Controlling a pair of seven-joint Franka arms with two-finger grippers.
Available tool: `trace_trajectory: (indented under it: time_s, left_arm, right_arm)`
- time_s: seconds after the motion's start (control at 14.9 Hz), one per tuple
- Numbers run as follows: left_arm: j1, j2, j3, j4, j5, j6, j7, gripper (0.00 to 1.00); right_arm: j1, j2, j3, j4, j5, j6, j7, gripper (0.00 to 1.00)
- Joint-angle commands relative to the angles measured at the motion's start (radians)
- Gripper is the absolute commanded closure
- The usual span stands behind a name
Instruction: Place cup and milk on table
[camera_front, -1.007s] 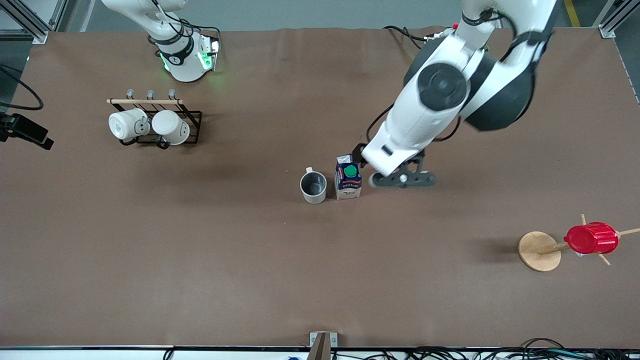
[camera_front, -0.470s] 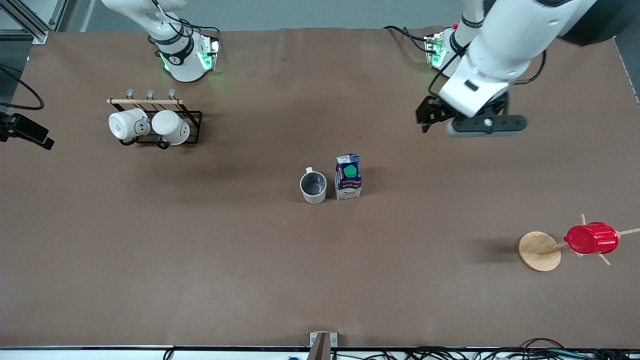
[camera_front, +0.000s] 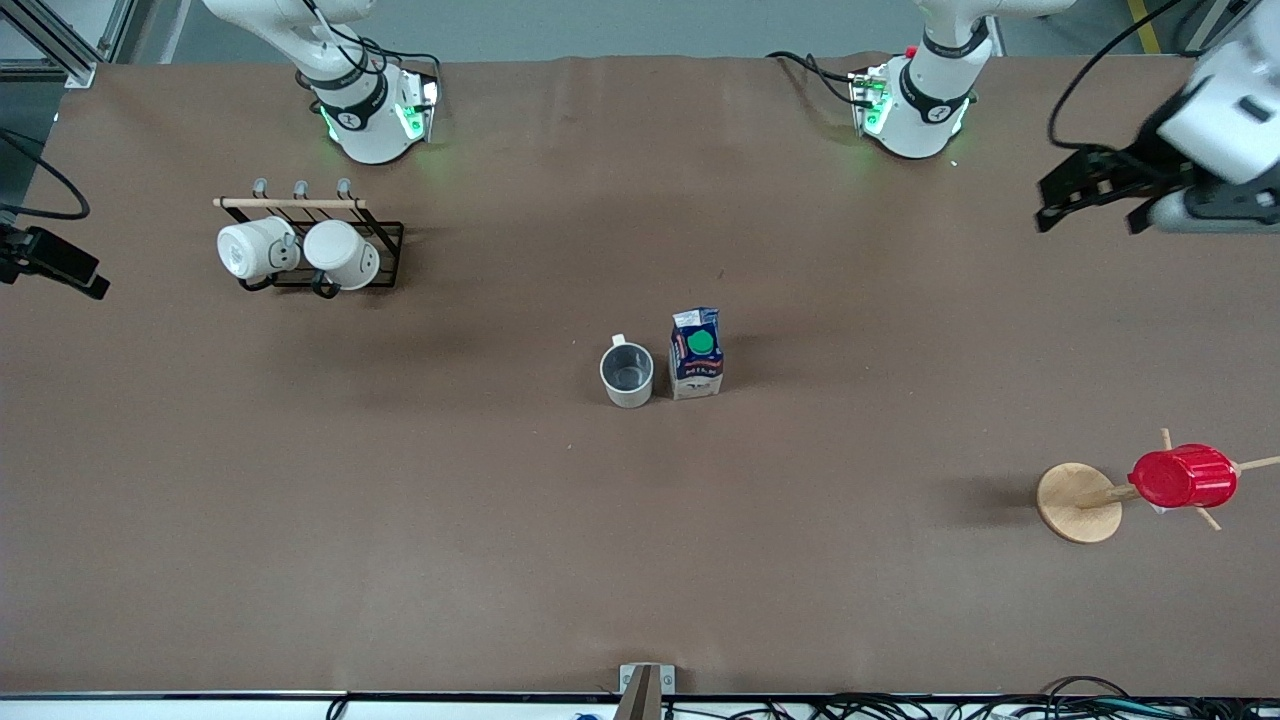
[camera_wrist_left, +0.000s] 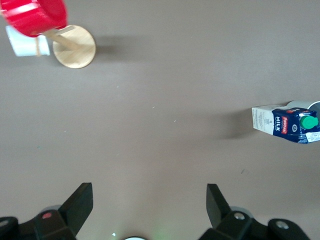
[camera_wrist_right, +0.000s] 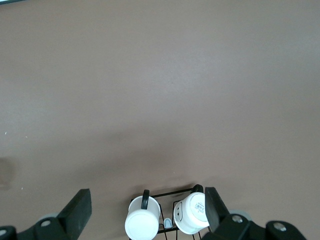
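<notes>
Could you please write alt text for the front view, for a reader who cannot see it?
The cup and the milk stand upright side by side mid-table, held by neither arm. The open left gripper hangs over the table's left-arm end; the right gripper is partly in view at the far left edge. Two cream mugs hang on a rack, and a red cup sits on a wooden stand.

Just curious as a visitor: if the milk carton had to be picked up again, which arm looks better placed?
Probably the left. Its gripper hangs open toward its own end of the table, with the milk in its wrist view. The right gripper, also open, is over the mug rack.
</notes>
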Motion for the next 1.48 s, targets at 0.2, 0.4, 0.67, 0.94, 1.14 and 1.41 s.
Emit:
trace_trajectory:
  time_s: [0.2, 0.4, 0.67, 0.94, 1.14, 1.41]
  left_arm:
    - [0.017, 0.019, -0.069, 0.013, 0.023, -0.025, -0.046, 0.00]
    - [0.027, 0.033, -0.117, 0.011, 0.031, -0.016, -0.095, 0.00]
    - [0.007, 0.054, -0.109, 0.018, 0.034, -0.002, -0.095, 0.01]
    - [-0.035, 0.085, -0.031, 0.067, 0.022, 0.000, -0.085, 0.01]
    - [-0.032, 0.090, -0.026, 0.068, 0.026, 0.000, -0.086, 0.01]
    - [-0.032, 0.090, -0.029, 0.068, 0.022, 0.000, -0.075, 0.01]
  right_arm:
    - [-0.010, -0.002, 0.005, 0.008, 0.020, -0.011, -0.013, 0.00]
    - [-0.010, -0.002, 0.005, 0.008, 0.020, -0.011, -0.013, 0.00]
    - [-0.011, -0.002, 0.005, 0.008, 0.020, -0.011, -0.013, 0.00]
    - [-0.010, -0.002, 0.007, 0.008, 0.021, -0.012, -0.013, 0.00]
    - [-0.008, -0.002, 0.009, 0.009, 0.026, -0.055, -0.033, 0.00]
    - [-0.010, -0.002, 0.005, 0.009, 0.040, -0.055, -0.036, 0.00]
